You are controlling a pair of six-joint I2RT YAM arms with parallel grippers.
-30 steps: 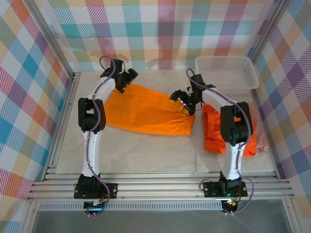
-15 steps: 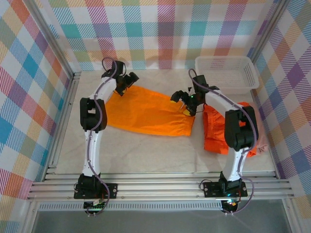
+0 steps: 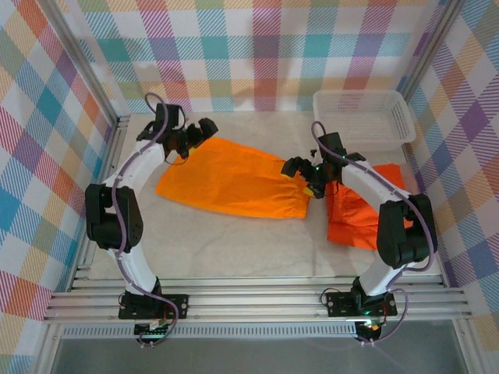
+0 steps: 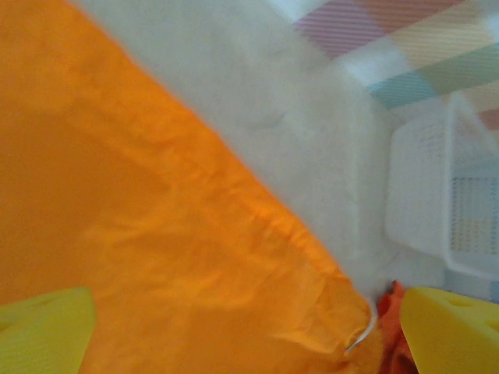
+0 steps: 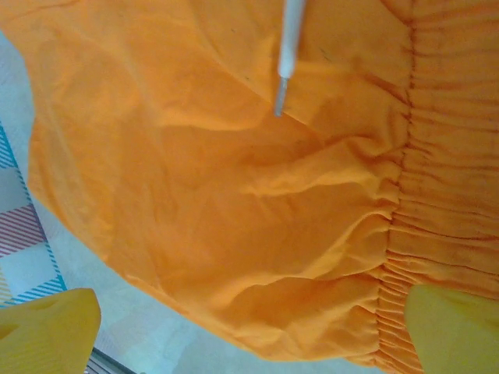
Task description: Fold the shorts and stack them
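Note:
The yellow-orange shorts point(image 3: 226, 179) lie spread flat in the middle of the table. Their gathered waist point(image 5: 437, 195) is at the right end, with a white drawstring point(image 5: 288, 47) lying on the cloth. Crumpled bright orange shorts point(image 3: 355, 214) lie just right of them. My left gripper point(image 3: 201, 128) hovers open at the flat shorts' far left corner, nothing between its yellow fingertips point(image 4: 43, 331). My right gripper point(image 3: 300, 167) is open above the waist end, and its fingertips point(image 5: 456, 327) straddle the cloth point(image 5: 234, 195) without gripping it.
A white mesh basket point(image 3: 362, 117) stands at the back right and also shows as a white basket point(image 4: 437, 202) in the left wrist view. Checked walls enclose the table on three sides. Bare table point(image 3: 234, 249) runs along the front.
Both arms have swung outward: the left elbow went far left and the right elbow right. The right gripper shifted slightly right over the waist end. Both stayed open; the shorts' left part is now uncovered.

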